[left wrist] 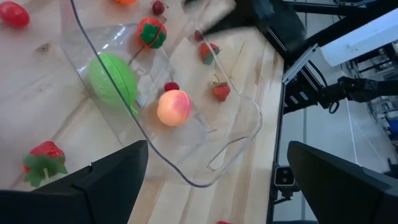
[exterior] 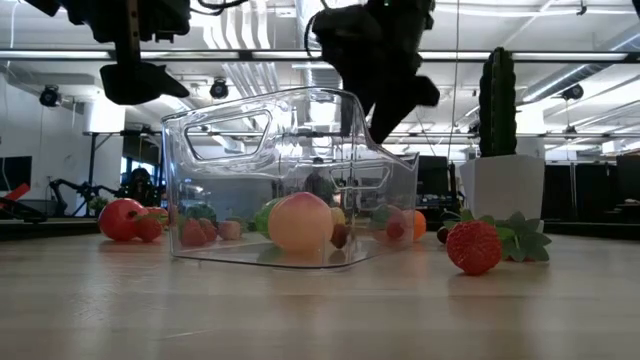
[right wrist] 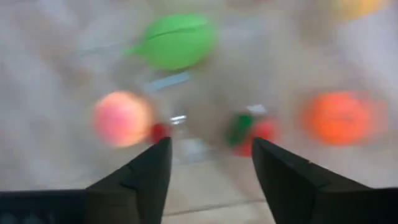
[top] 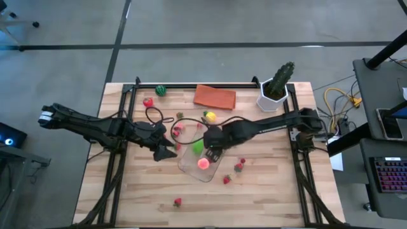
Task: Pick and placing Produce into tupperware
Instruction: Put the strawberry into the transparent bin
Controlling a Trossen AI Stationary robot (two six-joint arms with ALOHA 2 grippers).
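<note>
Wooden table (top: 267, 191) carries the tupperware (top: 202, 164) at centre, peach (top: 203, 163) and green piece (top: 198, 145) inside; right gripper (top: 212, 154), parted and empty, hangs above it; left gripper (top: 166, 147) is held wide in the air to the left of the tupperware, not touching it.

Table (top: 267, 191): pale wood planks, matt, visible grain. Tupperware (exterior: 300, 130): clear glossy plastic w/ bright glints on rim. Peach (exterior: 300, 222) inside: smooth, soft sheen. Green fruit (left wrist: 112, 79): smooth plastic look, slightly shiny. Strawberry (exterior: 473, 246): bumpy red skin, matt leaves. Cloth (top: 215, 97): flat orange fabric, matt. Pot (top: 272, 98): white, smooth. Left gripper (left wrist: 211, 180) & right gripper (right wrist: 210, 163): dark matt fingers.
</note>
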